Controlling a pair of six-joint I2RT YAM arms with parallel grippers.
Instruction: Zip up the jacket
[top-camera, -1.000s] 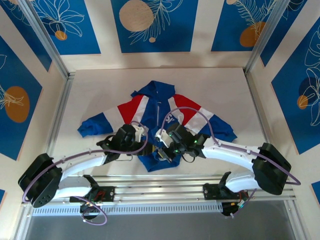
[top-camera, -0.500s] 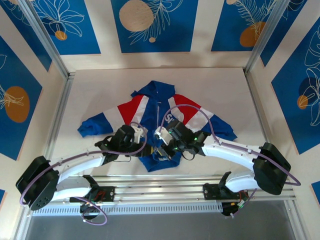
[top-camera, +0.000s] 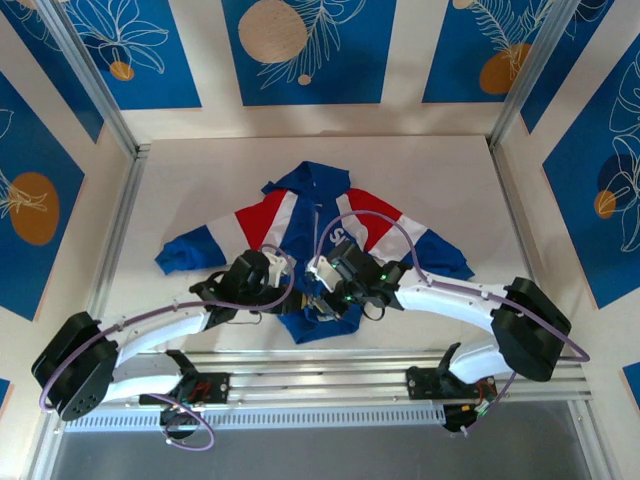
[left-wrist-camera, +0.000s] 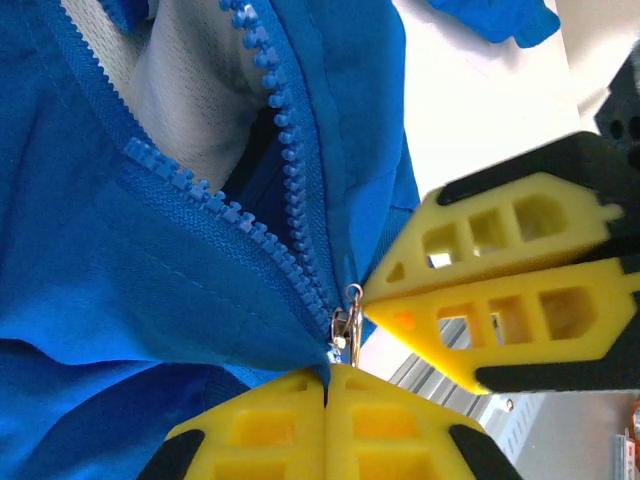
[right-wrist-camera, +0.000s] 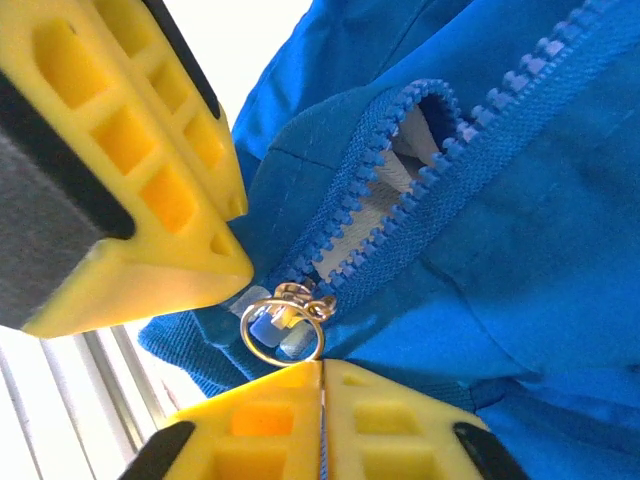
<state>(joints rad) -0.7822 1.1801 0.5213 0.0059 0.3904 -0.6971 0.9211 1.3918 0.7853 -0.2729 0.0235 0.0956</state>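
The small royal-blue fabric jacket (top-camera: 300, 205) with red and white diagonal panels lies face up in the middle of the white table (top-camera: 200, 170). Its collar points to the far edge and its hem lies close to the near edge. Bare table lies beyond the collar and outside both spread sleeves.

The blue plastic zipper (left-wrist-camera: 290, 170) gapes above its slider, showing pale mesh lining. The left gripper (left-wrist-camera: 325, 380) is clamped on the hem fabric just under the slider. The right gripper (right-wrist-camera: 322, 370) is just beside the small metal ring pull (right-wrist-camera: 282, 328). The two sets of yellow fingertips almost touch. Both arms curve inward from their bases, meeting low over the hem.
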